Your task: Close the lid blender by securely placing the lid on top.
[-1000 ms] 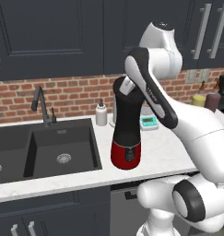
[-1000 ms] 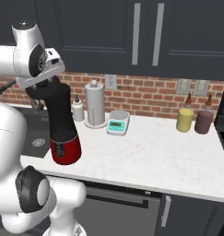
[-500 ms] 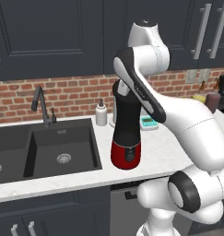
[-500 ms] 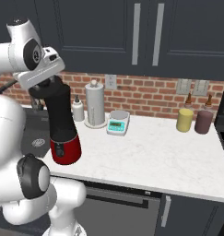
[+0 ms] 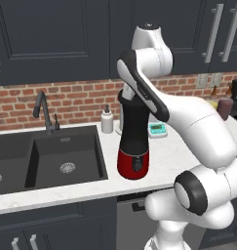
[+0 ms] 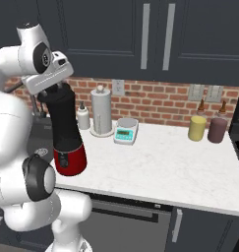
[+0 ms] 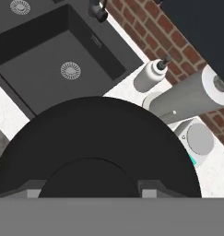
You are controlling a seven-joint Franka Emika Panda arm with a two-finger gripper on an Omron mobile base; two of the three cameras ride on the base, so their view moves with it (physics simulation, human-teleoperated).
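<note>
The blender [image 5: 133, 141] stands upright on the counter beside the sink, a tall black jar on a glossy red base [image 6: 70, 160]. My hand sits right on top of the jar's mouth in the right base view, with the gripper [image 6: 56, 89] pointing down at it. In the hand view the lid [image 7: 99, 133] is a wide black disc directly below me. Its round central knob [image 7: 92, 177] lies between my two fingertips [image 7: 152, 189]. The gripper [image 7: 92, 190] is shut on that knob. The lid covers the jar's rim from above, so how it seats is hidden.
A dark double sink [image 5: 61, 156] with a faucet [image 5: 44, 110] lies left of the blender. Behind the blender stand a white soap bottle [image 5: 107, 120], a paper towel roll [image 6: 102, 110] and a small scale [image 6: 126, 132]. Two jars [image 6: 196, 128] stand far right.
The arm's upper links have shifted only slightly above the blender. The hand has stayed on top of the jar, and the blender has not moved.
</note>
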